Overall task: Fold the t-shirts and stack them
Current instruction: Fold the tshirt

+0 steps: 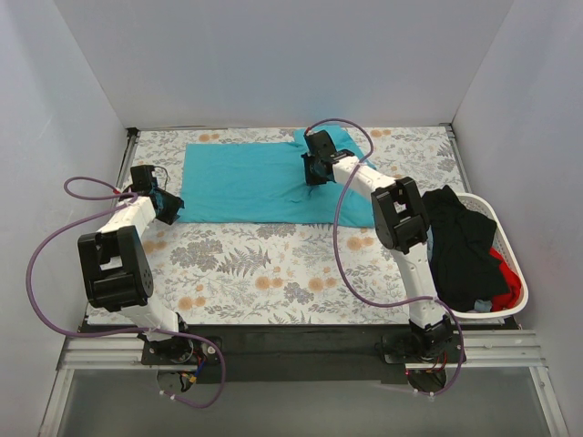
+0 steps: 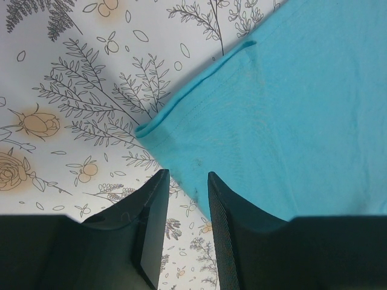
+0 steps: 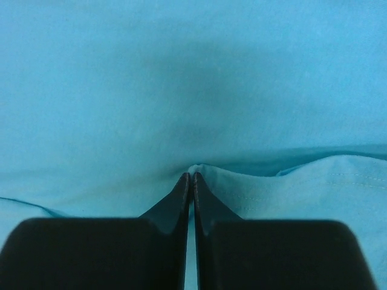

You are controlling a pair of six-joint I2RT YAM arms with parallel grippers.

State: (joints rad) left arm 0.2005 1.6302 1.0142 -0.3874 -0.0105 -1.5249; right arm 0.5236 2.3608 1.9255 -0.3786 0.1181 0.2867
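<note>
Basket [image 1: 504, 229] blocks right side; near tablecloth [image 1: 273, 273] open.

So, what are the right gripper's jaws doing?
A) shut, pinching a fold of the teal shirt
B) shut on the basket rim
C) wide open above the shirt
A: in the right wrist view the right gripper has its jaws pressed together, with the teal t-shirt puckered at its tips.

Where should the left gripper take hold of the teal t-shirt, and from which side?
Probably grip the hemmed corner of the teal t-shirt, coming from its left edge with the left gripper. The hem there curls slightly off the floral cloth, giving a lip to pinch.
</note>
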